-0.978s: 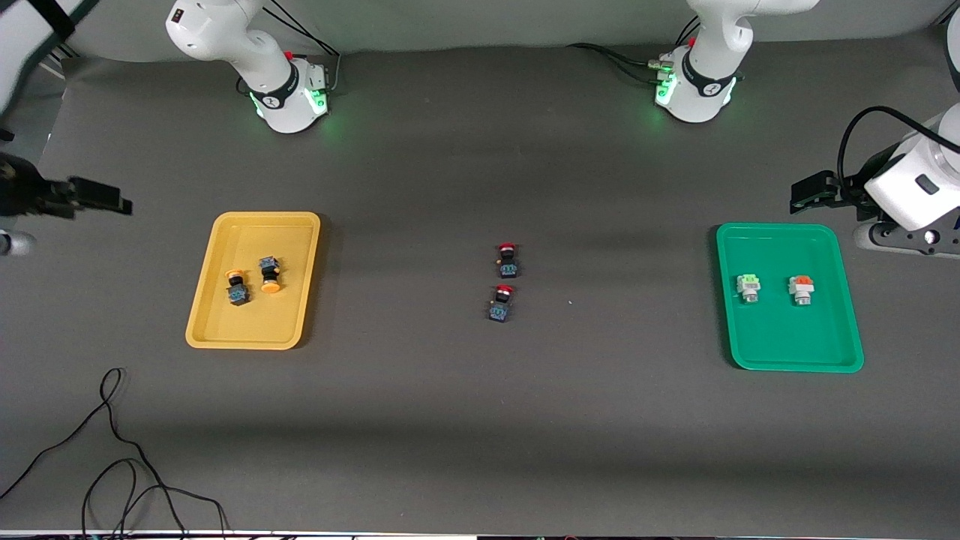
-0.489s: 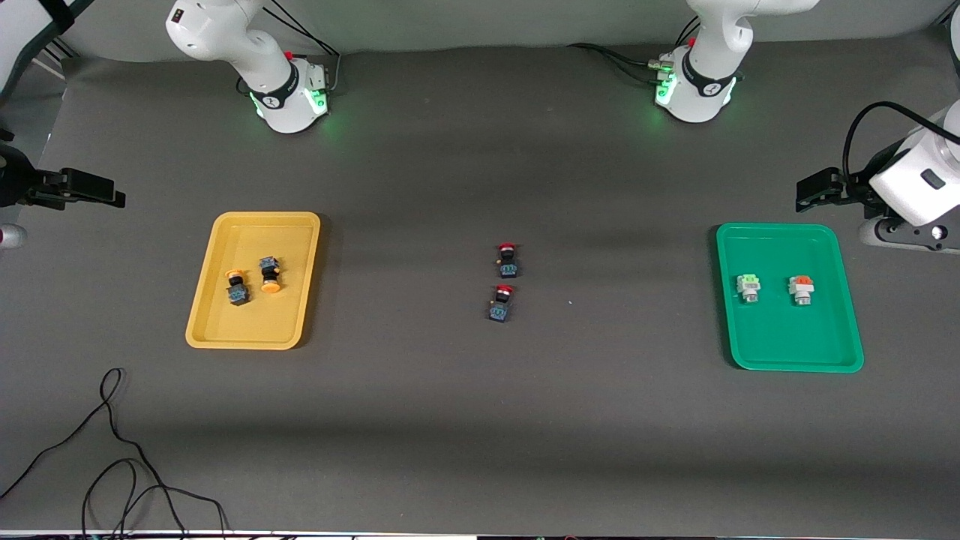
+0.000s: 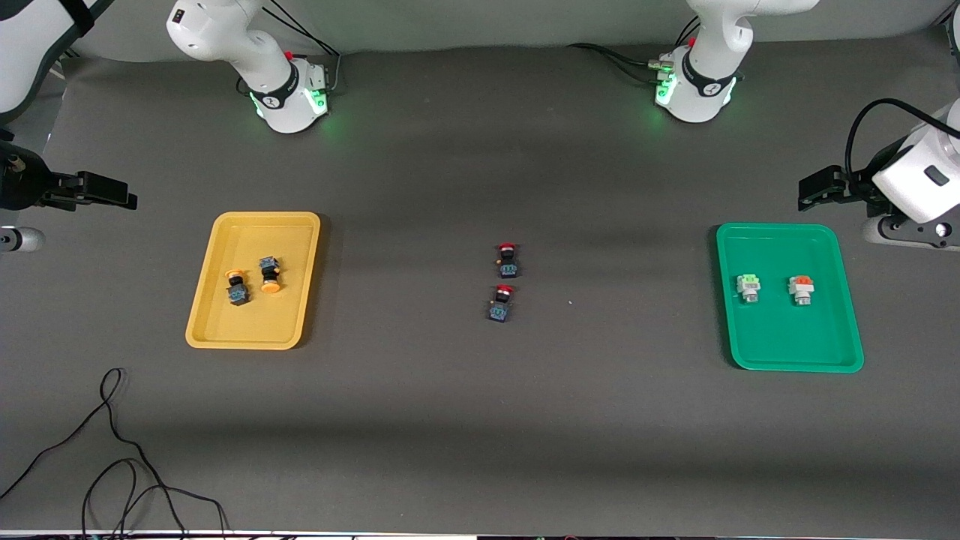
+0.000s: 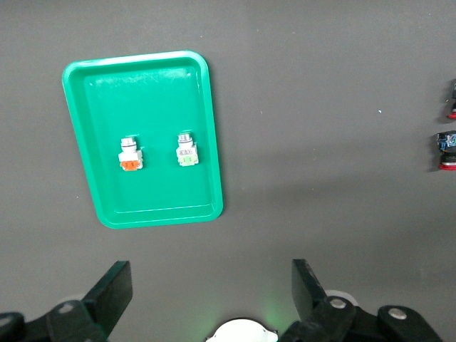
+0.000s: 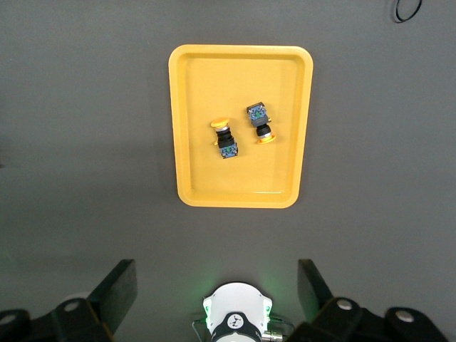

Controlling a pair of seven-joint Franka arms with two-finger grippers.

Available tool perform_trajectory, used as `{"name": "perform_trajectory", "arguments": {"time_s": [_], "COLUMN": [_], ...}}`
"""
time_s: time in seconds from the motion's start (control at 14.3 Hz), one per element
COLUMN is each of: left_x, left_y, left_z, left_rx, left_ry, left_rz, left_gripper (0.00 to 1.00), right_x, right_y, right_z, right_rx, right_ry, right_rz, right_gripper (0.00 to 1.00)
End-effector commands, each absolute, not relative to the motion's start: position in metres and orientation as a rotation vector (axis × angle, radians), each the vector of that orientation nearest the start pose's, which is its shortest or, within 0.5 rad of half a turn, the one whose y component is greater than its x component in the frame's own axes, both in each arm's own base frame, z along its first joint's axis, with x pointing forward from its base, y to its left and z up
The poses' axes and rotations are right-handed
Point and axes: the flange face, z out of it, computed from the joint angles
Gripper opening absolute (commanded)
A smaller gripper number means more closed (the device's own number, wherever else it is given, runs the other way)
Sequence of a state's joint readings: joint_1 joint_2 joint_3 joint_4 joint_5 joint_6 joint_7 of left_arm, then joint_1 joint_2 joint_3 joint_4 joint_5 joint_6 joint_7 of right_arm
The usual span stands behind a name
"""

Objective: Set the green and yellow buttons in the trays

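Observation:
The yellow tray [image 3: 217, 330] holds two yellow-capped buttons [image 3: 237, 288] [image 3: 270, 275], lying on their sides; they also show in the right wrist view [image 5: 225, 139] [image 5: 261, 122], in the tray [image 5: 192, 178]. The green tray [image 3: 787, 345] holds a green-topped white button [image 3: 748, 287] and an orange-topped one [image 3: 801, 289]; the left wrist view shows both [image 4: 186, 151] [image 4: 129, 154] in the tray [image 4: 157, 206]. My left gripper [image 3: 819, 187] [image 4: 210, 288] is open and empty, raised beside the green tray. My right gripper [image 3: 105, 192] [image 5: 215, 283] is open and empty, raised beside the yellow tray.
Two red-capped black-blue switches [image 3: 508, 259] [image 3: 501, 303] lie mid-table between the trays. A black cable [image 3: 112, 450] loops near the front edge toward the right arm's end. The arm bases [image 3: 289, 97] [image 3: 697, 90] stand at the back.
Both raised grippers have shifted slightly at their ends of the table. The trays and all the buttons have not moved.

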State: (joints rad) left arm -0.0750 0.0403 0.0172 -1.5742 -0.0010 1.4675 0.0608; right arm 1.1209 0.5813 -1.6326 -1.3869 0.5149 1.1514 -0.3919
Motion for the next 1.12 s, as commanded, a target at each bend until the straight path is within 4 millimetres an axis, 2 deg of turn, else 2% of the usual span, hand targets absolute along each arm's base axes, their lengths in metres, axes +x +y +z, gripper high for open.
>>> {"name": "perform_trajectory", "arguments": {"time_s": [0.0, 0.28, 0.63, 0.84, 1.05], "left_x": [0.55, 0.551, 0.552, 0.552, 0.552], "left_y": [-0.033, -0.033, -0.033, -0.033, -0.034], "left_z": [0.6, 0.599, 0.599, 0.6, 0.6], "left_rx": [-3.115, -3.114, -3.114, -3.115, -3.115], "left_ry": [0.2, 0.2, 0.2, 0.2, 0.203], "left_rz": [0.211, 0.204, 0.199, 0.197, 0.189], "left_gripper": [1.0, 1.0, 1.0, 1.0, 1.0], "right_x": [0.55, 0.558, 0.569, 0.576, 0.573], "right_y": [-0.006, -0.019, -0.029, -0.034, -0.038], "right_z": [0.617, 0.605, 0.61, 0.61, 0.617], "right_rx": [-3.105, -3.072, -3.067, -3.086, -3.078], "right_ry": [0.09, 0.115, 0.092, 0.003, 0.042], "right_rz": [0.427, 0.464, 0.488, 0.535, 0.527], "right_gripper": [1.0, 1.0, 1.0, 1.0, 1.0]}}
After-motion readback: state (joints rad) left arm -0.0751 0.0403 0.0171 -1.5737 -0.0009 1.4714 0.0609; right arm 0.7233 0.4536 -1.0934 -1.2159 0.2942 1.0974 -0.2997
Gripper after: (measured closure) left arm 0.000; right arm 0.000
